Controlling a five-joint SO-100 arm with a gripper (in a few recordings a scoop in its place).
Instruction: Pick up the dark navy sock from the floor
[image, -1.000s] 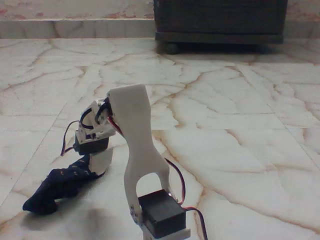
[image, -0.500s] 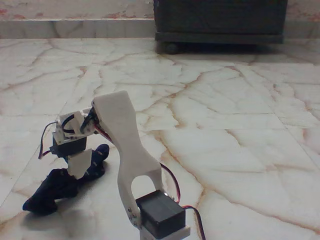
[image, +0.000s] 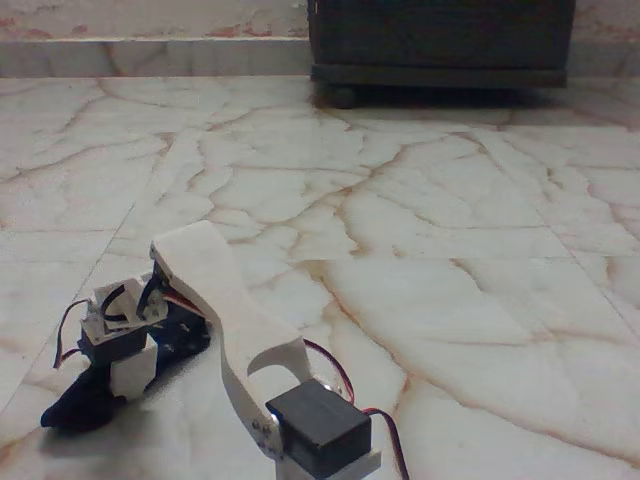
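So in the fixed view the white arm (image: 215, 300) is leaning way down to the lower left, and its gripper (image: 128, 378) is sitting right on top of the dark navy sock (image: 85, 400). The sock is lying crumpled on the floor (image: 450, 200), near the bottom left corner, poking out on both sides of the white finger. Can't really tell if the jaws are pinching it or just open over it. A dark cabinet (image: 440, 45) is standing at the back by the wall.
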